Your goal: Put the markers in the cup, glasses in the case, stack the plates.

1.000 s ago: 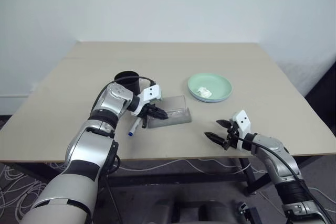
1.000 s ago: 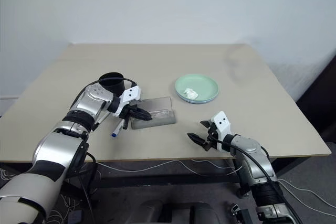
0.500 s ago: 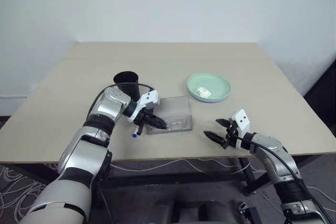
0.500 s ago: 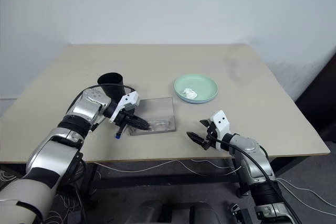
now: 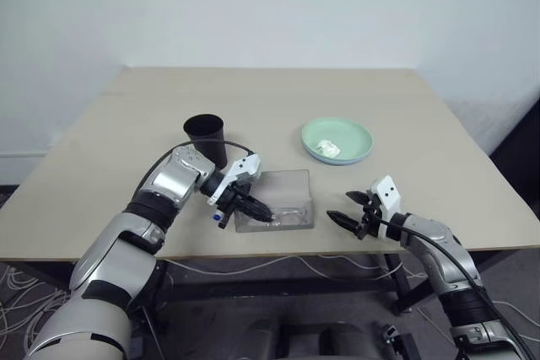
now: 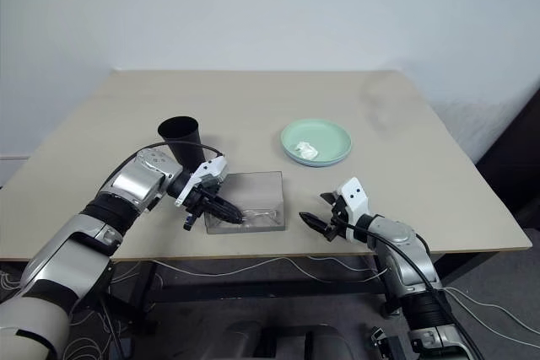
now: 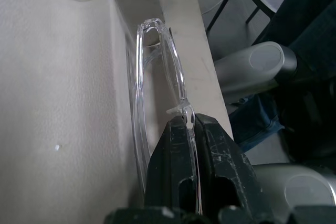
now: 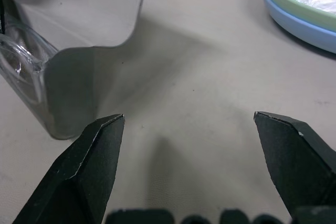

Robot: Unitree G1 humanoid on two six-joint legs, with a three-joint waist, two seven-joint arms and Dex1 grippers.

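Left hand (image 7: 190, 129) clenched on the clear glasses (image 7: 157, 72), holding them in the open grey case (image 5: 283, 208) near the counter's (image 5: 405, 107) front edge. Right hand (image 5: 353, 209) released, hovering empty beside the case.

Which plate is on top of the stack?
The mint green plate is on top, holding the white paper wad; the light blue plate shows as an edge beneath.

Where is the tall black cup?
In the left eye view, the tall black plastic cup stands upright, left of centre on the table, behind the left gripper.
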